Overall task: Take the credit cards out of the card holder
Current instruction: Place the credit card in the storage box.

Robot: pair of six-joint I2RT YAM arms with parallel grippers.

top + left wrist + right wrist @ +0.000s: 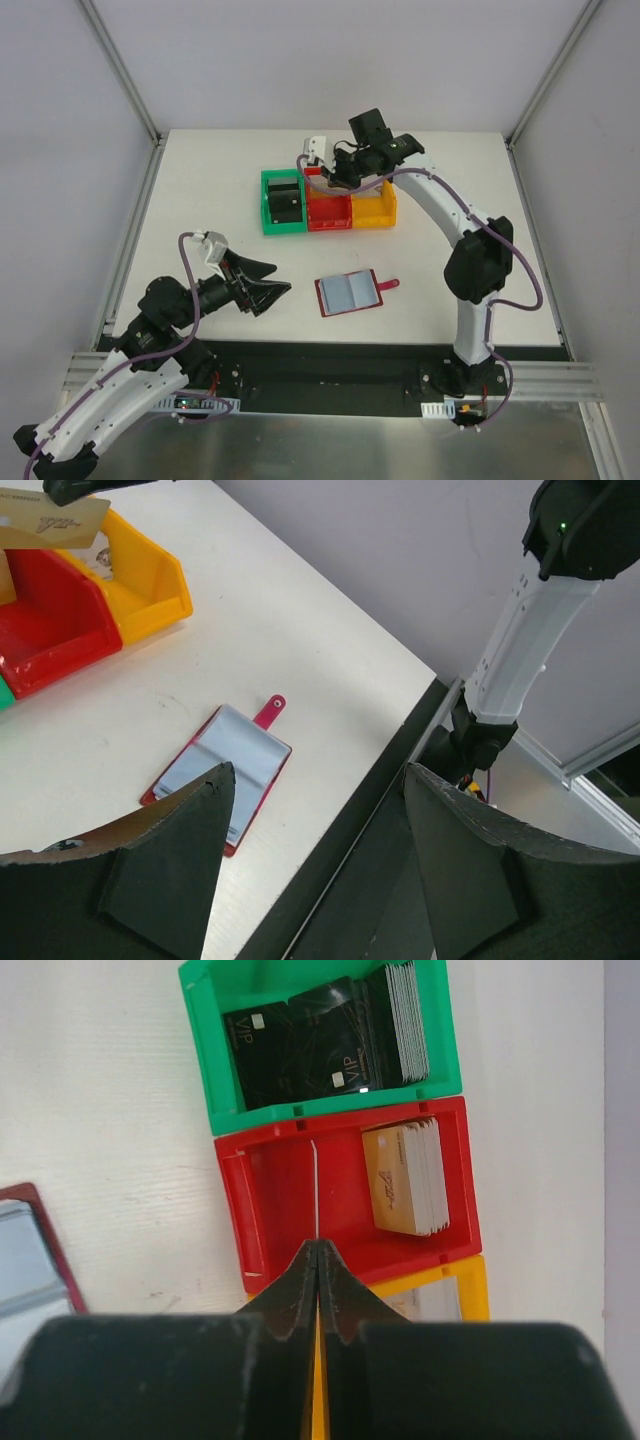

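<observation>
1. Step in hand: drop-off. R gripper (318,1250) is pinched shut on one credit card (316,1190), held edge-on over the red bin (240,1210).
2. L gripper (315,780) is partly open and empty, near the card holder (348,293), which lies unfolded on the table (200,200).
3. Next: spread R jaws and release the card into the bin. Can't tell whether more cards remain in the holder.
</observation>
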